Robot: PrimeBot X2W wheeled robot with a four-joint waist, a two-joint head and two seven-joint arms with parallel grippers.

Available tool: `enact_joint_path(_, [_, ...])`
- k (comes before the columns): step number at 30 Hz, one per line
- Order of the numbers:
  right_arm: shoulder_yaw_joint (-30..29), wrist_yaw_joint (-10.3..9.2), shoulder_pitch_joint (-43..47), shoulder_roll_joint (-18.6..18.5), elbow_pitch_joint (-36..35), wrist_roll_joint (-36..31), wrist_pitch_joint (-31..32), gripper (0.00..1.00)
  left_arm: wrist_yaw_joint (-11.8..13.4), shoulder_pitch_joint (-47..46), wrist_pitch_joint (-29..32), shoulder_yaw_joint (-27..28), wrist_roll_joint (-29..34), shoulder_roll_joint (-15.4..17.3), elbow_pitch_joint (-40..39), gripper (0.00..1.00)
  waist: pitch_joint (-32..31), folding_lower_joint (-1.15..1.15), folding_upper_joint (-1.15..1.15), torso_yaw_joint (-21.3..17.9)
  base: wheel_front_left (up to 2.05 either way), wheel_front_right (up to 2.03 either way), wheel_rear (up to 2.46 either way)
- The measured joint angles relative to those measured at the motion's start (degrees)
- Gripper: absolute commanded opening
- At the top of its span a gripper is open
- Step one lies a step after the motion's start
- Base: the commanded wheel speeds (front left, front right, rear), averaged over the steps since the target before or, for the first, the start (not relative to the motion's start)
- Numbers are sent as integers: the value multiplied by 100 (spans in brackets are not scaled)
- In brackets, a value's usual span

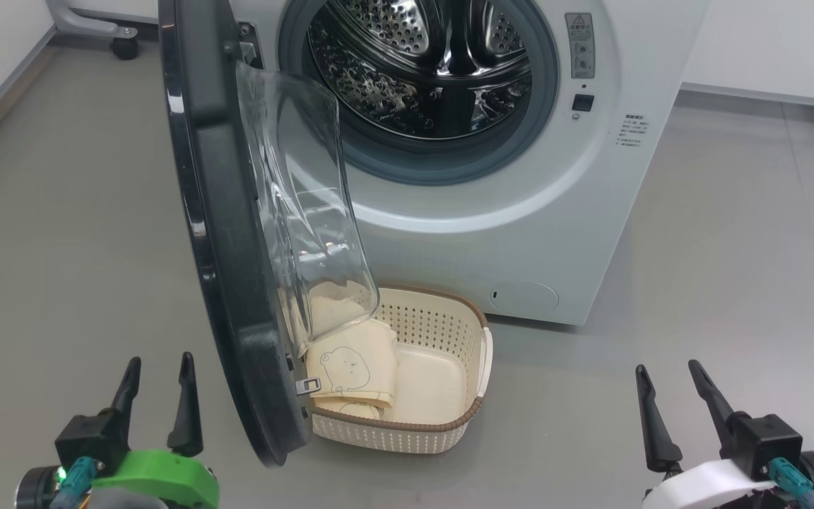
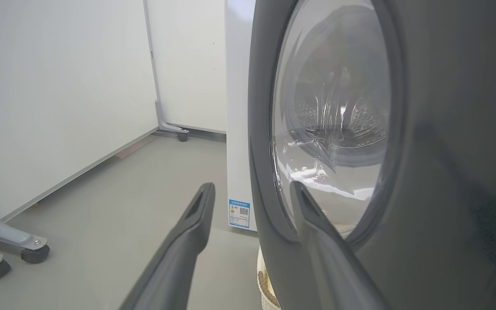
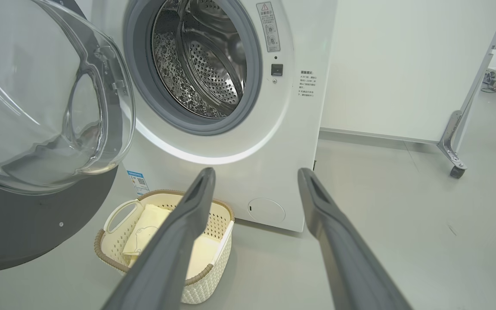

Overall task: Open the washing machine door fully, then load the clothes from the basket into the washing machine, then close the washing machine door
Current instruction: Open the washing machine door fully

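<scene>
Only partly open: the washing machine door (image 1: 234, 283) needs swinging wide

From where I stand, the door juts straight out from the white washing machine (image 1: 520, 233), edge-on to the robot. Its glass bowl hangs over the left end of the basket (image 1: 435, 325). The basket sits on the floor (image 1: 732, 283) just in front of the machine. The cream clothes (image 1: 350, 367) lie in its left half, a bear print uppermost, partly beneath the glass.

The left claw (image 1: 160, 360) hangs low just beside the door's outer face, fingers spread apart and gripping nothing. In the left wrist view one finger crosses in front of the glossy rim, though I cannot tell whether it touches. The right claw (image 1: 667, 366) hovers over the floor well to the right of the basket, fingers likewise apart and empty.

To my eye the door is the step in hand, since the clothes cannot be lifted cleanly from under that glass. I would have the left claw catch the rim's free edge and draw it round in an arc about the hinge, not tug it straight. The rim looks slick, so a slow, steady sweep seems wise. The arm should also give way as the door swings towards it.
</scene>
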Motion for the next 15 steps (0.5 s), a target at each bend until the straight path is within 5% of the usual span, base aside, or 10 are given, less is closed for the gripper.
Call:
enact_joint_path(2, [-14,0,34,20,0,-1,0,100,0,4,0,-1,0,0,4,0,1,0,0,1,0,0,0])
enact_joint_path(15, [-109,2,75,101,3,-129,0,100,-4,4,0,1,35,0,-7,0,-20,0,0,51,0,0,0])
